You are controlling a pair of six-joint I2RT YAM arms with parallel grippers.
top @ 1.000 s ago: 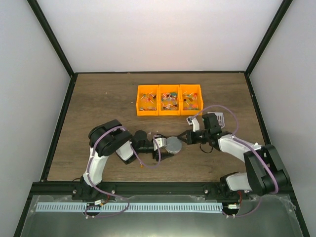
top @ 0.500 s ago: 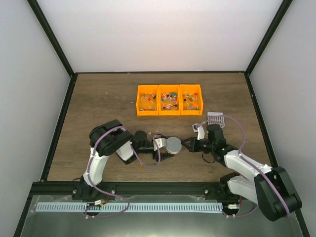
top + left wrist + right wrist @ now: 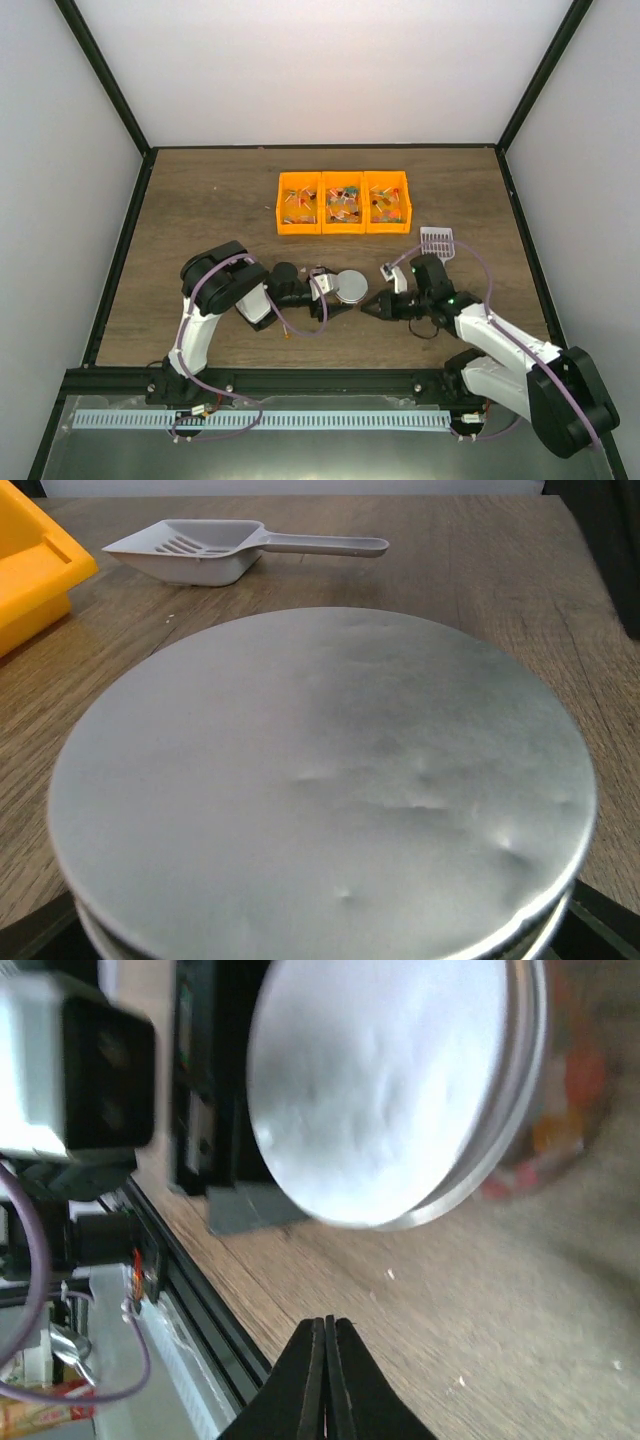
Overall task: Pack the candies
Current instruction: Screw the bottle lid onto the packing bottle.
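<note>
From above, we see the candies [image 3: 343, 205] lying in all three compartments of the orange bin [image 3: 322, 203], which sits toward the far edge of the surface [image 3: 210, 200], about midway between its left and right edges. This view shows both arms. It also shows the grey scoop [image 3: 437, 241] lying by itself nearer the right edge.

The left wrist view is filled by the silver lid [image 3: 320, 780] of a round cup, with the scoop [image 3: 205, 552] and a corner of the bin [image 3: 30, 575] beyond it. This view does not show what is under the lid.

The right wrist view does: below the lid [image 3: 390, 1090], the clear cup [image 3: 560, 1070] has red and orange candies [image 3: 555, 1125] blurred behind its wall.

The left claw [image 3: 335, 292] stands wide, its fingers clasping the cup [image 3: 352, 285] near the middle of the surface, closer to the near edge.

The right claw [image 3: 368, 306] is fully closed, its two fingers pressed together [image 3: 325, 1360]. It holds nothing and points at the cup from just beside it, without touching it.
</note>
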